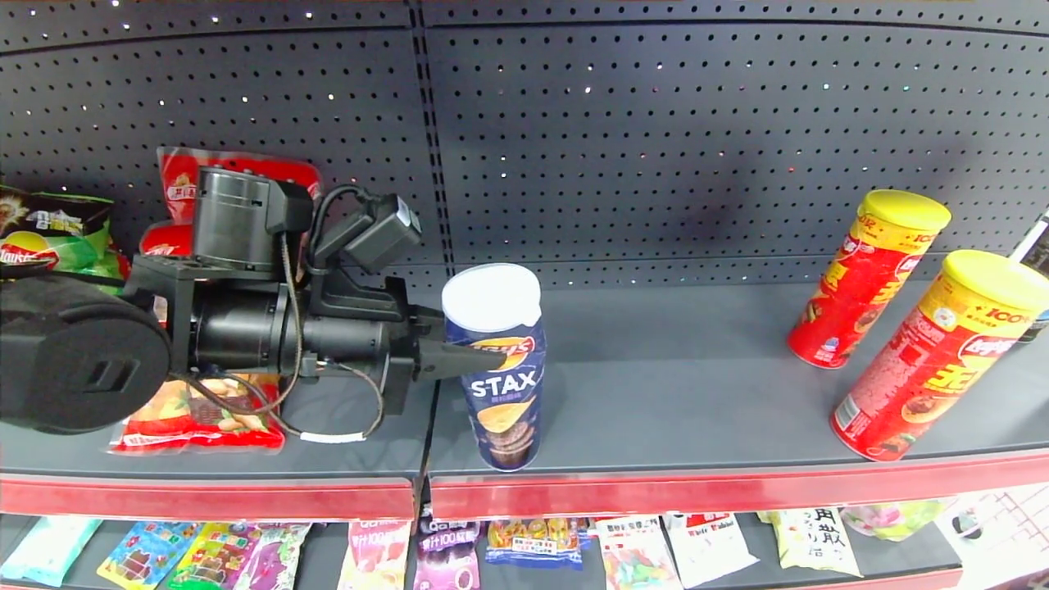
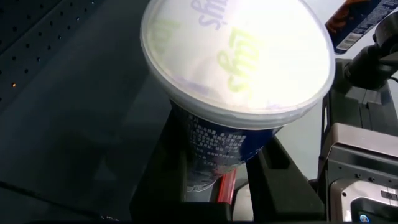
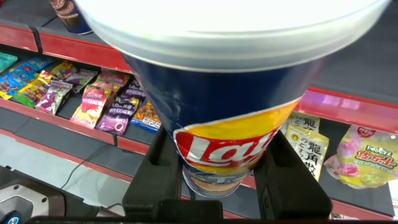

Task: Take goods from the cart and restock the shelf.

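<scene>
**Both arms hold blue cans, left one at the shelf**

The left gripper (image 1: 490, 354) is at the shelf (image 1: 697, 385), near its front edge and left of its middle. Its fingers (image 1: 459, 356) are clamped on the upper half of a blue can (image 1: 500, 401). The can is upright with a white lid, and its base looks to be on the shelf deck. The left wrist view shows the same can (image 2: 236, 62) between the two fingers.

The right gripper (image 3: 224, 186) is in front of the shelf, outside it. Its fingers (image 3: 155, 180) are closed on the sides of a second can (image 3: 230, 106).

Two red cans with yellow lids stand at the shelf's right end, one near the back (image 1: 865, 279) and one near the front edge (image 1: 934, 356). Snack bags (image 1: 197, 418) lie at the shelf's left end, behind the left arm. Small packets (image 1: 524, 541) lie on the lower tier under the shelf.
</scene>
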